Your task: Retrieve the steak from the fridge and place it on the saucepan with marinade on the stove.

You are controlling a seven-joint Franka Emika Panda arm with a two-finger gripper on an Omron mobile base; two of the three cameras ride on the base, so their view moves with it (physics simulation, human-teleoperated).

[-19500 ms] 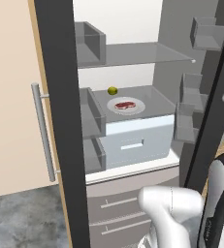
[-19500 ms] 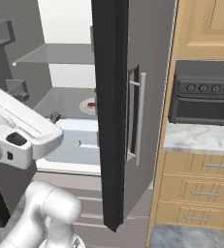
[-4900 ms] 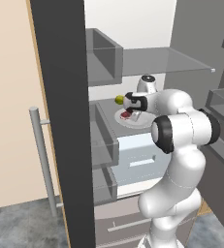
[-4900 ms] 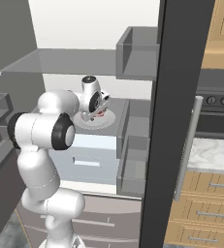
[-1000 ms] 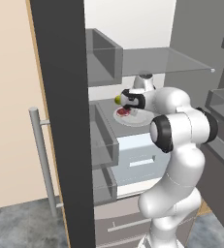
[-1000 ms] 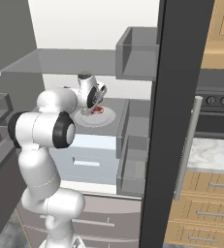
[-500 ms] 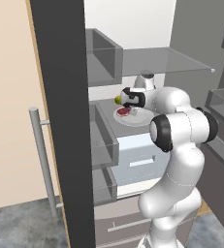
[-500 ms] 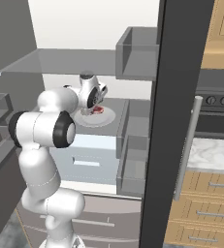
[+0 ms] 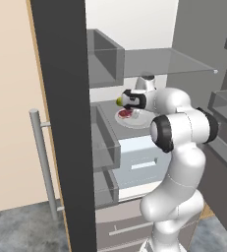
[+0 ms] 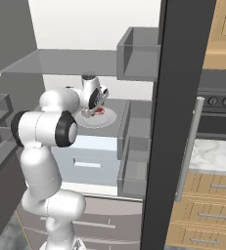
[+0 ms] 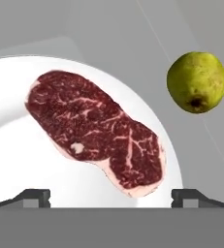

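Inside the open fridge (image 9: 134, 29), the steak (image 11: 96, 130) lies flat on a round white plate (image 11: 16, 145), dark red with white marbling. My gripper (image 11: 111, 196) hovers just over it, open, with one fingertip at each side of the steak's near end and nothing held. In the base views the hand (image 9: 132, 100) reaches over the plate (image 9: 137, 121) and the steak (image 9: 125, 114) from the right; from the other side the steak (image 10: 99, 111) peeks out beside the hand (image 10: 91, 100). The saucepan and the stove are out of view.
A yellow-green fruit (image 11: 196, 82) sits just behind the plate, close to the hand. A glass shelf (image 9: 174, 61) hangs low overhead and a white drawer (image 9: 139, 157) lies beneath. Open fridge doors (image 9: 61, 123) (image 10: 175, 122) flank the arm. A black oven (image 10: 217, 105) stands on the marble counter.
The hand has barely shifted above the plate. Its jaws stay wide and the steak has not moved.
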